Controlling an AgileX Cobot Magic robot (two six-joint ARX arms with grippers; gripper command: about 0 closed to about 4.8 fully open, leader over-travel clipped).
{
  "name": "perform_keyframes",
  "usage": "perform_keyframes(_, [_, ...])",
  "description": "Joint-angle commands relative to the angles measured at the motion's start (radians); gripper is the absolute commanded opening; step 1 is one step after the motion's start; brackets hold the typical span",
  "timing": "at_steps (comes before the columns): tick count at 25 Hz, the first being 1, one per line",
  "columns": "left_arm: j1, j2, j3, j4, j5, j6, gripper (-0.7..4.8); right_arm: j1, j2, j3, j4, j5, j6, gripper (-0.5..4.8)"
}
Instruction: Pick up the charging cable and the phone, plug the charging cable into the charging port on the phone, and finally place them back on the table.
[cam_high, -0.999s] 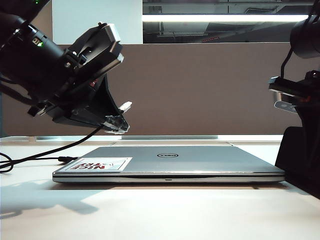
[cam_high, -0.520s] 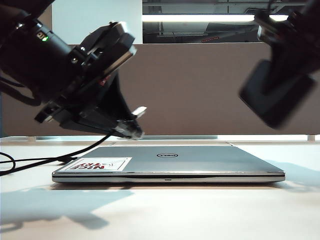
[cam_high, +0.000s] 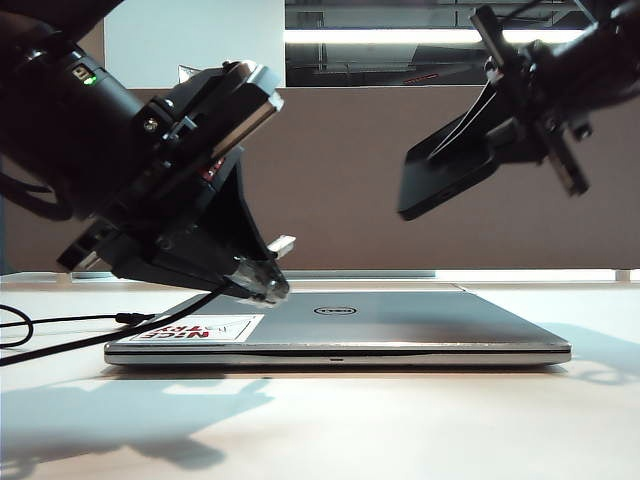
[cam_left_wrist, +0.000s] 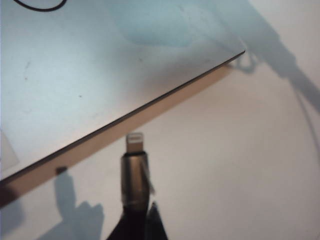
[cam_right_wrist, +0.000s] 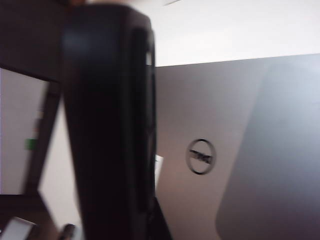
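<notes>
Since a second ago the right gripper (cam_high: 520, 125) has swung the phone (cam_high: 450, 165) up from the table's right edge into the air and tipped it, and the left gripper (cam_high: 255, 285) has carried the charging cable (cam_high: 110, 330) a little inward and lower, over the near-left part of the laptop (cam_high: 400, 325).

Nearest the left gripper, its jaws are pinched shut on the cable's dark collar; the silver plug (cam_left_wrist: 135, 142) sticks out just past them, bare and unobstructed. Below the plug lie the laptop's edge and the white table (cam_high: 330, 430), neither touching it. From the gripper the cord trails back and down to the table on the left.

Well apart, up and to the right, the right gripper clamps the phone, which hangs tilted with its lower end pointing down toward the left gripper. In the right wrist view the phone (cam_right_wrist: 107, 125) shows edge-on in the left half of the frame; the charging port cannot be made out.

Both things are lifted, so the step in hand is bringing them together. The next move probably calls for lining the plug's axis with the phone's lower short edge, closing the gap slowly, and pushing straight in without skewing.
</notes>
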Motion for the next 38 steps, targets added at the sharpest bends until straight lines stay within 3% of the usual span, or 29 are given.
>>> perform_keyframes(1, [-0.008, 0.000, 0.002, -0.003, 0.003, -0.053, -0.06, 0.013, 0.034, -0.077, 0.298, -0.076, 0.129, -0.06])
perform_keyframes(3, [-0.008, 0.000, 0.002, -0.002, 0.004, -0.113, -0.06, 0.029, 0.062, -0.119, 0.416, -0.095, 0.176, -0.06])
perform_keyframes(11, [-0.012, 0.020, 0.002, -0.001, 0.008, -0.142, -0.06, 0.087, 0.151, -0.164, 0.667, -0.131, 0.287, -0.06])
perform_keyframes(21, [-0.014, 0.033, 0.002, 0.037, 0.012, -0.232, -0.06, 0.204, 0.271, -0.172, 0.913, -0.083, 0.441, -0.05])
perform_keyframes(38, [-0.019, 0.072, 0.000, 0.111, 0.012, -0.237, -0.06, 0.210, 0.275, -0.220, 0.914, -0.037, 0.537, -0.06])
